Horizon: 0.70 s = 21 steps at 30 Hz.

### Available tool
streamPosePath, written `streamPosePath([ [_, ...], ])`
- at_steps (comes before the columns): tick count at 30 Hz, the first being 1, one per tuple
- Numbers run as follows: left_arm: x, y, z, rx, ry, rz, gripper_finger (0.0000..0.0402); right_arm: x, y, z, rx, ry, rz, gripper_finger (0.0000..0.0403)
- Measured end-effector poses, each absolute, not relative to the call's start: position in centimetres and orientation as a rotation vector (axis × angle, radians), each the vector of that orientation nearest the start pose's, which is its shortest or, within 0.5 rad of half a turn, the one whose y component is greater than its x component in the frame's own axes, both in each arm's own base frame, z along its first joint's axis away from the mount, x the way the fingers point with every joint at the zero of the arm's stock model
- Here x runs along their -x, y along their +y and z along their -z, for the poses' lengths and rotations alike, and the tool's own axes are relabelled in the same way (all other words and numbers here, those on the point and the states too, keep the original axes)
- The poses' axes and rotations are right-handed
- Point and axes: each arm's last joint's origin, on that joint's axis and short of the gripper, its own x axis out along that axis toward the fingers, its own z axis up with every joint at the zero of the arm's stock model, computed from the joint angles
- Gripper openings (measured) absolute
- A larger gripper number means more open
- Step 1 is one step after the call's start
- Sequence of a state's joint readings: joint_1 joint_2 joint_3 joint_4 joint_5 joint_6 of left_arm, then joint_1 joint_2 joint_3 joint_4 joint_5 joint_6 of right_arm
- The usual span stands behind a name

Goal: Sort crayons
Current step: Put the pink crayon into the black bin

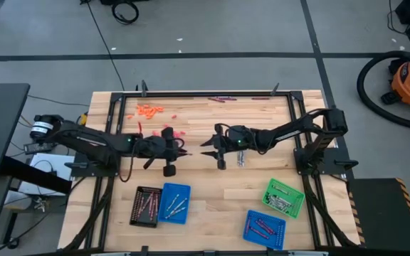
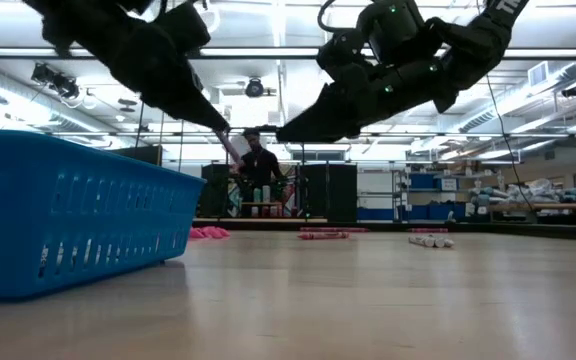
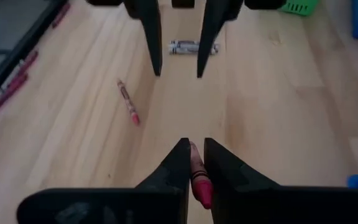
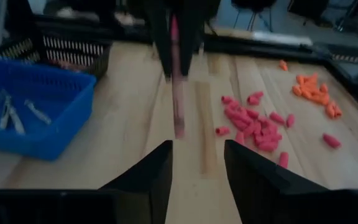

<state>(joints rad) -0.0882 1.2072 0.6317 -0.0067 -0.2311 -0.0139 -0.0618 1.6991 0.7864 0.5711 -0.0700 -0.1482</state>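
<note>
Above the table's middle, my left gripper (image 1: 185, 150) is shut on a red-pink crayon (image 3: 197, 177). My right gripper (image 1: 206, 147) faces it from the table's right side, open, its fingers (image 3: 149, 37) a short way off the crayon's free end (image 4: 178, 121) and touching nothing. On the table lie one red crayon (image 3: 128, 102), silver-grey crayons (image 3: 194, 48), dark purple crayons (image 1: 219, 99) at the far edge, and heaps of pink pieces (image 4: 253, 121) and orange pieces (image 4: 316, 90). My left gripper pinches the red-pink crayon between its two fingers (image 3: 176, 165), which lie along the crayon. The fingers come from the table's left side, slanting down. The crayon's far part (image 4: 176, 74) sticks out past the fingertips toward my right gripper, lifted clear of the table.
Near the front edge stand a black tray (image 1: 146, 206) and a blue tray (image 1: 174, 203) at the left, another blue tray (image 1: 265, 229) and a green tray (image 1: 285, 197) at the right, all holding crayons. A person (image 2: 258, 165) stands in the room beyond the table.
</note>
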Motion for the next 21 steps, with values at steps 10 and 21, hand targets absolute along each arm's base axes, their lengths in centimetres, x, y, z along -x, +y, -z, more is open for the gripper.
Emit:
streamPosePath([
  [10,-22.7,-2.5,-24.1,0.180,0.829,-0.156,0.0032,-34.1,-2.0,-17.6,0.162,0.334,-0.038,0.0153],
  [21,-21.9,-5.3,-27.6,0.520,0.971,-0.026,0.0041,-34.3,-2.0,-18.0,0.218,0.292,-0.043,0.0153],
])
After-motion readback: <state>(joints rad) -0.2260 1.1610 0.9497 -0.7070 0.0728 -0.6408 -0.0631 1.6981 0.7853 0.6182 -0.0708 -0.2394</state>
